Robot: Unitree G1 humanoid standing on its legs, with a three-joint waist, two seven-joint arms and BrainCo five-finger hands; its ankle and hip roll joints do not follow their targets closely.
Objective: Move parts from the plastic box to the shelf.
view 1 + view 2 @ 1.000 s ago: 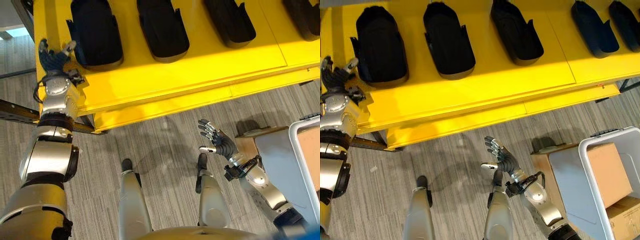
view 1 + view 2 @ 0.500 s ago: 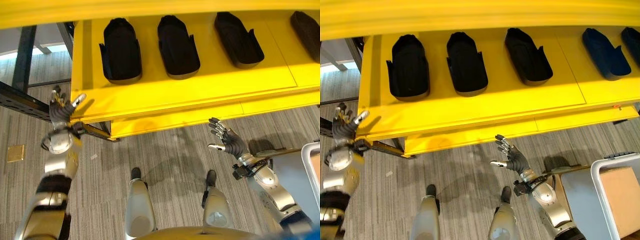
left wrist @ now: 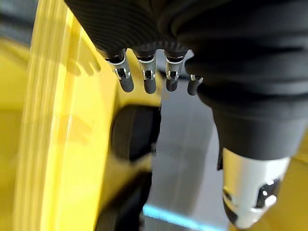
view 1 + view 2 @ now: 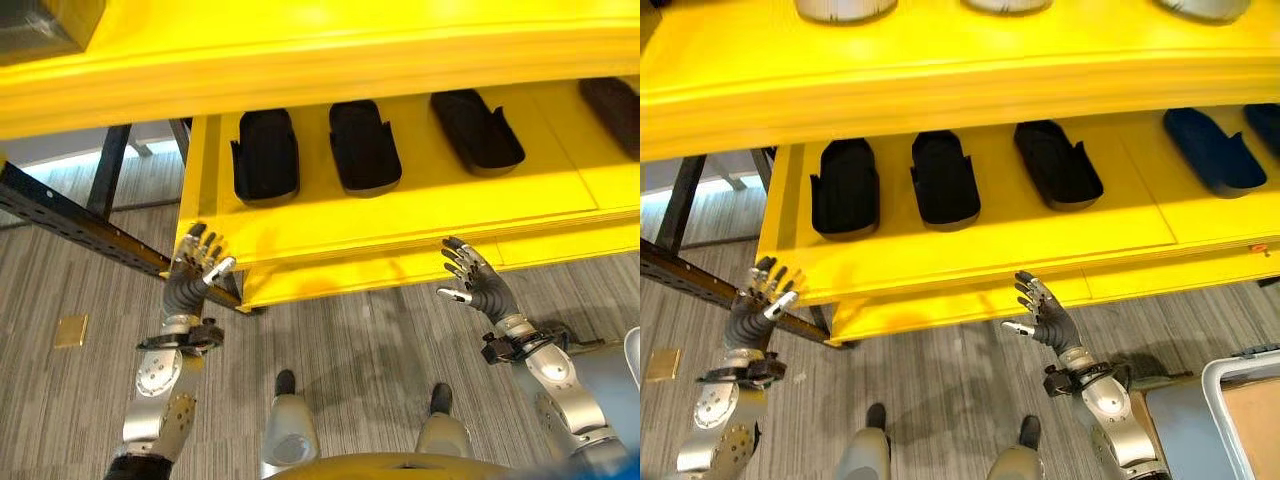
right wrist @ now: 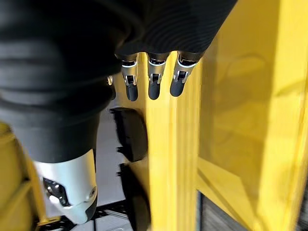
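Observation:
Several black shoe-shaped parts (image 4: 265,155) (image 4: 363,145) (image 4: 477,130) lie in a row on the yellow shelf (image 4: 400,215). My left hand (image 4: 193,275) is open and empty, just below the shelf's front left corner. My right hand (image 4: 482,292) is also open and empty, in front of the shelf's front edge. In the left wrist view the fingers (image 3: 147,79) are straight, with a black part (image 3: 134,132) past them. The right wrist view shows straight fingers (image 5: 154,79) beside the shelf edge. The plastic box (image 4: 1225,385) stands on the floor at the lower right, holding a cardboard box.
An upper yellow shelf (image 4: 960,70) overhangs the lower one, with grey items (image 4: 845,8) on top. A dark metal beam (image 4: 70,215) runs slantwise at the left. On the grey floor lies a small brown square (image 4: 72,330). A darker blue part (image 4: 1212,150) lies at the shelf's right.
The camera has pulled back and an upper shelf has come into view. My left hand has drawn away from the leftmost part to the shelf's front corner. Both hands stay open and empty.

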